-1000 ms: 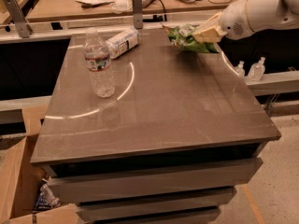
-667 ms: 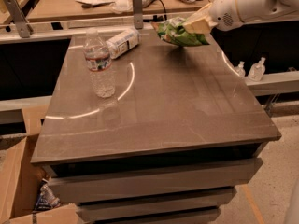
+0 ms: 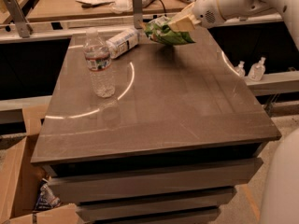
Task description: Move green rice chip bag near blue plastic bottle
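Observation:
The green rice chip bag [image 3: 164,32] hangs in the air above the far edge of the grey table [image 3: 159,111], held by my gripper [image 3: 180,23], which is shut on the bag's right end. The blue plastic bottle [image 3: 122,42], short with a white label, lies on its side at the far edge, just left of the bag. My white arm reaches in from the upper right.
A taller clear water bottle [image 3: 98,63] stands upright at the left of the table. A metal post [image 3: 136,2] rises behind the lying bottle. Two small bottles [image 3: 254,69] sit on a ledge to the right. A cardboard box [image 3: 23,185] stands at the lower left.
My gripper has carried the green bag to the left along the far edge, closer to the lying bottle. The bottles have not moved.

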Robot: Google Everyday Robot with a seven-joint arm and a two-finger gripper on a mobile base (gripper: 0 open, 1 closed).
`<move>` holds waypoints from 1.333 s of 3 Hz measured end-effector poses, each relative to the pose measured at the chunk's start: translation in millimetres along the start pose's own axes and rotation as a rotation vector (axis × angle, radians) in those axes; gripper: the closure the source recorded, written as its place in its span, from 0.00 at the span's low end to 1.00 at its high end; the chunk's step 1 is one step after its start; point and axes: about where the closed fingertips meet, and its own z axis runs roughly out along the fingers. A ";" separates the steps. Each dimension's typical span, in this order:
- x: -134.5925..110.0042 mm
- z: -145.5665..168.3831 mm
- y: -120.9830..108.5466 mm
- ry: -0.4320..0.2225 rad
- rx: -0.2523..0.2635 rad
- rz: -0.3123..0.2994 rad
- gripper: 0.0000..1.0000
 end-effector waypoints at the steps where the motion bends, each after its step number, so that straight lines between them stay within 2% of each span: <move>1: -3.5 20.3 5.1 0.028 -0.030 0.005 0.76; 4: -4.1 29.9 8.9 0.037 -0.050 -0.002 0.07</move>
